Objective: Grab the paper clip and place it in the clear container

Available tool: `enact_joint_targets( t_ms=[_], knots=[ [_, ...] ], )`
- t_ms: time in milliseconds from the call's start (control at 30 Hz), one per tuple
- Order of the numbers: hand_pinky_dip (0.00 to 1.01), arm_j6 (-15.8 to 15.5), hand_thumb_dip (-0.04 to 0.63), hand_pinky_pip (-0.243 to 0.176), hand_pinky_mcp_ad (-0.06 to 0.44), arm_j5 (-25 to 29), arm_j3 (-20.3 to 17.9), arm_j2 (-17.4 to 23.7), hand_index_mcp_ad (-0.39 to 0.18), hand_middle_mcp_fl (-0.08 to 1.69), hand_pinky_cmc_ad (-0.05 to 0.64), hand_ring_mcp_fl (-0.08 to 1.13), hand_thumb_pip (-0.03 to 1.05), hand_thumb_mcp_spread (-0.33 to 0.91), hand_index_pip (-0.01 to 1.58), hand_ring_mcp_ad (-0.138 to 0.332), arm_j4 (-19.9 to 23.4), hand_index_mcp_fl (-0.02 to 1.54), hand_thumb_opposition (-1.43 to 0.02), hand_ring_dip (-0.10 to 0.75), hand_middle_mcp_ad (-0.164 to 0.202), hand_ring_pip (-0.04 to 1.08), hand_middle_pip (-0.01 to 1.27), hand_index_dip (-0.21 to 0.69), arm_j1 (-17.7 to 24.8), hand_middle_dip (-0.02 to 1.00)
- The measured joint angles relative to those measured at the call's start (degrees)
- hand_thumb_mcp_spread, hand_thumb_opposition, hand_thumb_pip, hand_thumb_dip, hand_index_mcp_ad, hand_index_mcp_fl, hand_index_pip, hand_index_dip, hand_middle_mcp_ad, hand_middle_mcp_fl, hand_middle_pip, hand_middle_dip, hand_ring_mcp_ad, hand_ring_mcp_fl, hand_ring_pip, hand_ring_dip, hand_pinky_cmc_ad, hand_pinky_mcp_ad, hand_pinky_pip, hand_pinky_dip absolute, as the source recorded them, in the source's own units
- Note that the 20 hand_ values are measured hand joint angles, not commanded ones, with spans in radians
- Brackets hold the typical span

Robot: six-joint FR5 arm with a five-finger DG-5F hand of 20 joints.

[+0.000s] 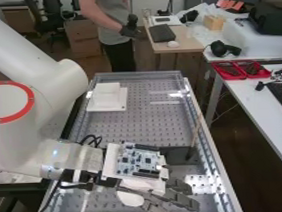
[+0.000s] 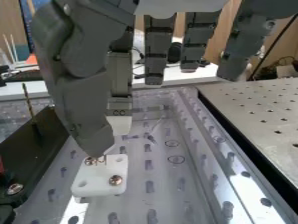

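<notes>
We see the clear tray (image 1: 142,125) extending down the middle of the high view, with the white arm (image 1: 61,84) at left. A white table (image 1: 255,102) stands at right. The hand (image 1: 173,197) is at bottom centre, its fingers spread and mostly straight. A white stepped block (image 1: 108,99) occupies the tray's upper left; a black block (image 1: 174,155) stands beside the circuit board (image 1: 139,160), whose print is too small to read. Under the thumb, in the wrist view, we see a small metal piece (image 2: 102,159) at the white mount (image 2: 100,172); we cannot confirm it is the paper clip.
</notes>
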Motion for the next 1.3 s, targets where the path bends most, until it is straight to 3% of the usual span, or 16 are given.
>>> enact_joint_targets(
  t_ms=[267,833,1133,1300],
  knots=[
    [0.2,0.3,0.253,0.08,0.279,-0.3,0.0,-0.3,-0.187,0.28,0.349,0.08,0.48,0.57,1.41,0.101,0.0,0.51,-0.86,0.093,-0.002,0.11,0.12,0.124,0.1,0.19],
    [0.2,1.8,0.251,0.08,0.279,-0.3,-1.3,0.7,-0.183,0.33,0.349,0.09,0.48,0.58,1.36,0.101,1.8,0.64,-0.88,0.093,-0.005,0.11,0.12,0.117,0.2,0.19],
    [0.19,3.3,0.251,0.08,0.279,-0.9,-2.8,3.5,-0.183,0.35,0.349,0.11,0.42,0.62,1.27,0.101,4.1,0.74,-0.9,0.117,-0.005,0.12,0.13,0.119,0.3,0.2],
    [0.2,5.3,0.25,0.099,0.283,-1.6,-4.7,7.0,-0.183,0.37,0.349,0.11,0.42,0.61,1.23,0.101,6.0,0.76,-0.9,0.117,-0.005,0.11,0.12,0.119,1.1,0.2]
  ],
)
